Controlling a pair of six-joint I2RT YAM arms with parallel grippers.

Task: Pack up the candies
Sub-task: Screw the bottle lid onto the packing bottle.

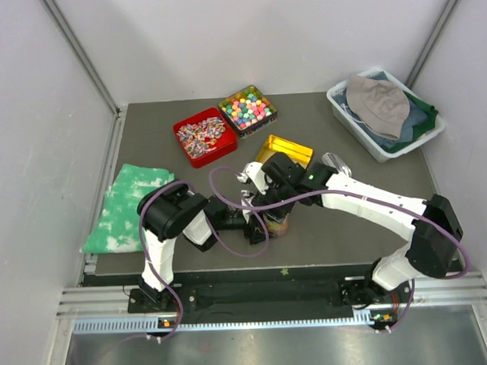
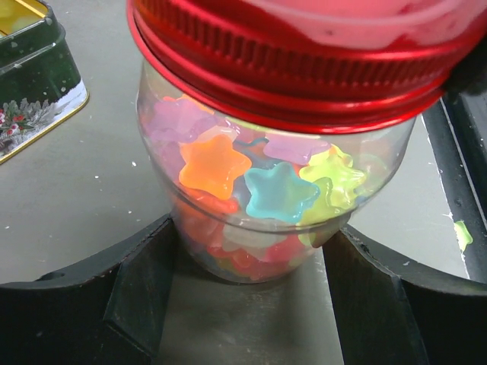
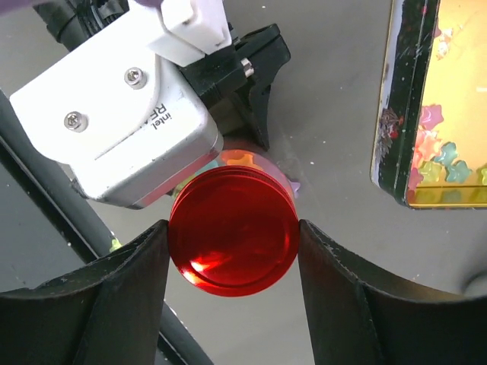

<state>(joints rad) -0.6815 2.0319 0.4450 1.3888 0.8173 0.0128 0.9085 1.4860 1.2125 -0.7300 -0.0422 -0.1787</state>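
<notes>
Both arms are on one jar [image 2: 259, 190] in the middle of the counter [image 2: 84, 205]. The left gripper [image 2: 251, 266] comes in low from the side and pinches the clear body near its base. We read that as bracing, so the jar can neither spin nor slide. From above, the right gripper [image 3: 232, 251] presses its fingers against opposite edges of the red lid [image 3: 232, 232], which sits square on the jar's mouth. To us that is a grip for twisting. We'd judge the lid is being screwed home rather than taken off, though nothing here settles the direction.

Now the candies [image 2: 281, 194]. They are inside the jar, filling it to just under the lid. They are little glossy, see-through stars in orange, blue, yellow, pink and lilac, crowded against the wall. A few more lie on the shiny floor of the open gold tin [image 3: 392, 91] just beside the jar, so by our reckoning the packing is nearly done but not complete. One yellow-green stray piece [image 2: 462, 234] lies loose on the black rail past the counter's front edge, near the jar. It is soft-looking and small, and we'd expect it to be fiddly to pick up.
</notes>
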